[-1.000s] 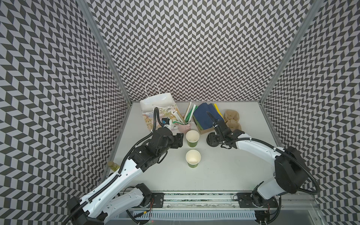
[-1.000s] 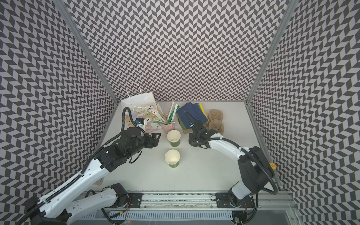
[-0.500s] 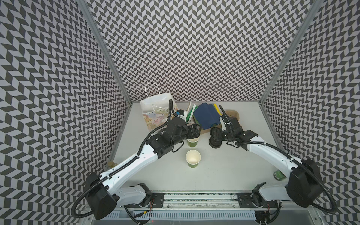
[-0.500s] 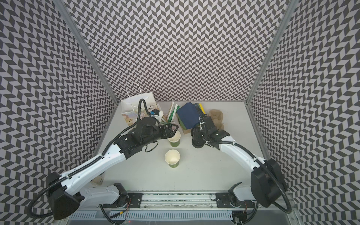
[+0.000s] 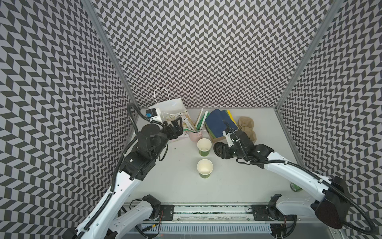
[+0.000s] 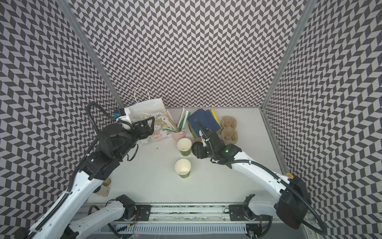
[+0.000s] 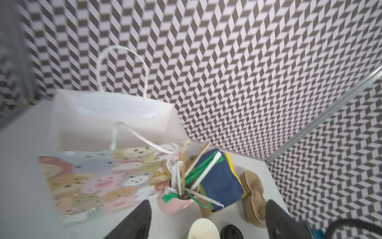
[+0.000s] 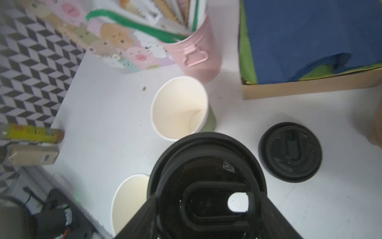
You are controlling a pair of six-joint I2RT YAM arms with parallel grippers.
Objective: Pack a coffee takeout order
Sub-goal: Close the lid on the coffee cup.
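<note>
We judge the order barely begun. Nothing has gone into the white paper bag [image 5: 171, 105], which stands open at the upper left of the table [image 5: 175, 186] in both top views. The left gripper [image 5: 178, 125] hangs over the bag's printed front, its arm reaching up from the lower left. In the left wrist view its fingers [image 7: 136, 223] stand wide apart with nothing between them.

Just right of the bag sits a pink tin [image 5: 195, 136] of straws and stirrers. At the centre stands the far cup [image 5: 204, 145], green paper and white inside. Below it in the frame is the near cup [image 5: 204, 169]. Both are upright and have no lids.

Close beside the far cup's right side, the right gripper [image 8: 208, 217] is clamped across a black lid [image 8: 206, 175], held clear of the table. That arm comes in from the lower right, forearm low and pointing left. A spare lid [image 8: 290, 152] lies flat on the table nearby.

At the back, right of centre, the dark blue napkin [image 5: 217, 122] tops a stack in a cardboard box. The tan cup carrier [image 5: 246, 126] lies further right, empty.

Left to do, we reckon: lid both cups, seat them in the carrier, add a napkin and load the bag.
</note>
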